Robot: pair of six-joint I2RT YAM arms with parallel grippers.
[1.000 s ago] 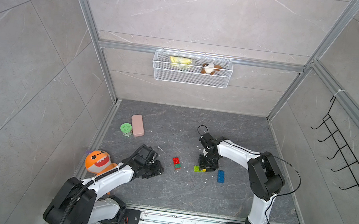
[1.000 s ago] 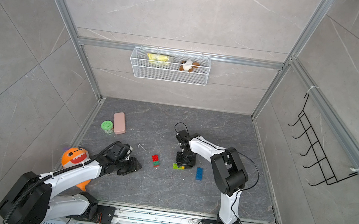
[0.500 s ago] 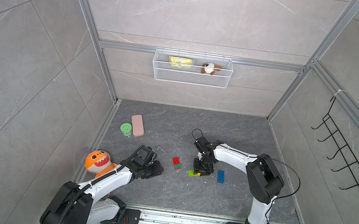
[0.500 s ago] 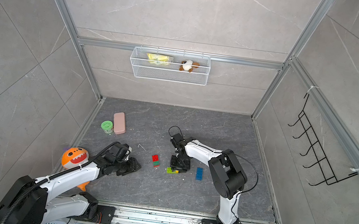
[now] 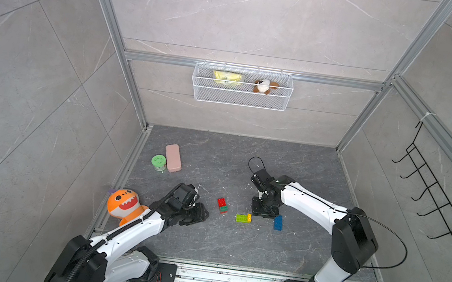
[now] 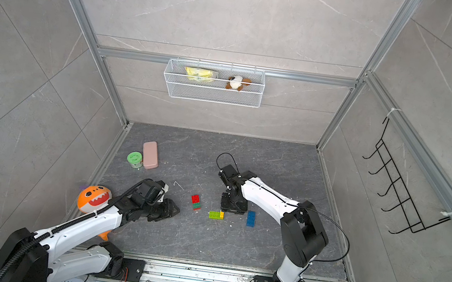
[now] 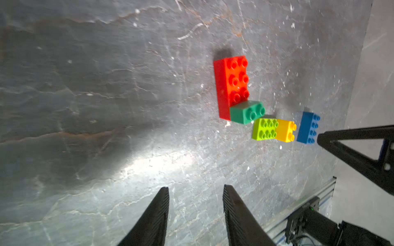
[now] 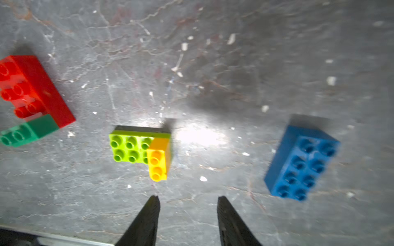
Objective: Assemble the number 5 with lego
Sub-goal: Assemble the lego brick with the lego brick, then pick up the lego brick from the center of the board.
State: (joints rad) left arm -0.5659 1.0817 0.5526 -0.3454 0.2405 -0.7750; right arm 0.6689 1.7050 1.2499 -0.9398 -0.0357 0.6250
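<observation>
On the grey table (image 5: 205, 242) we judge the build about halfway. Two pairs are joined and one brick lies loose, so the step in hand is choosing the next piece to pick up. The left gripper (image 7: 195, 189) has its jaws parted with nothing between them. It is well apart from the red brick (image 7: 232, 81), which has the dark-green brick (image 7: 245, 115) joined at one end. The right gripper (image 8: 187, 198) is likewise spread and empty (its wrist view is somewhat blurred) and hangs over bare table between the other pieces. The lime-green brick (image 8: 128, 144), with the yellow brick (image 8: 158, 161) pressed onto one end, lies near one fingertip. The blue brick (image 8: 302, 164) lies farther off on the other side, touching nothing. Next, we think, the right arm must settle squarely over one of these, close across its short sides and lift it level so the studs can mate.
</observation>
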